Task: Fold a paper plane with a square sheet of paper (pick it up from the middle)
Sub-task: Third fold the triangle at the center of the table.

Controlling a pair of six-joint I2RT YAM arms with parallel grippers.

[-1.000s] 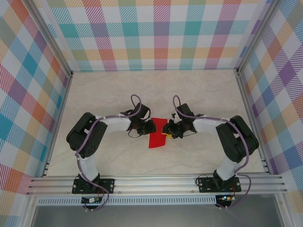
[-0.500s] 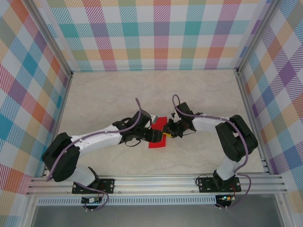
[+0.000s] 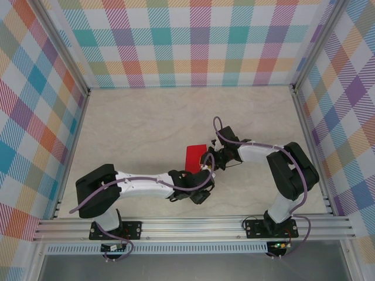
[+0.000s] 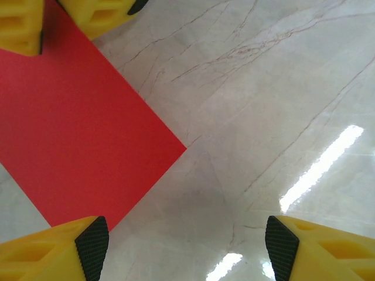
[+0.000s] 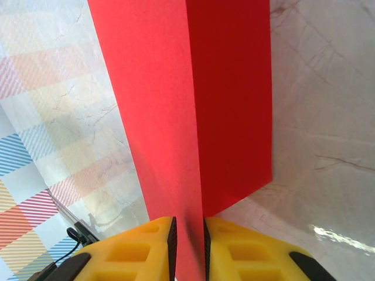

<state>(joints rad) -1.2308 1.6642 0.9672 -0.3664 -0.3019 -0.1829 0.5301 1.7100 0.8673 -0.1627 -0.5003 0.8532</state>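
Observation:
The square sheet of paper (image 3: 193, 156) is bright red and folded into a narrow rectangle near the table's middle. My right gripper (image 3: 207, 165) is shut on its right edge, the paper (image 5: 176, 88) rising from between the yellow fingers (image 5: 135, 246) with a crease down its length. My left gripper (image 3: 202, 190) hangs just in front of the sheet, low over the table. In the left wrist view it (image 4: 187, 240) stands wide open over bare marble, the paper (image 4: 76, 129) at upper left, one corner next to its left fingertip. The right gripper's fingers (image 4: 99, 12) show at the top.
The marble-patterned tabletop (image 3: 135, 123) is ringed by plaid walls (image 3: 193, 47) on three sides. An aluminium rail (image 3: 193, 225) runs along the near edge by the arm bases. My left forearm (image 3: 146, 182) lies low across the front of the table.
My left gripper let go of the paper and opened wide, swinging from the sheet's left side to its near side. The right gripper kept its hold; the sheet shifted slightly toward the back.

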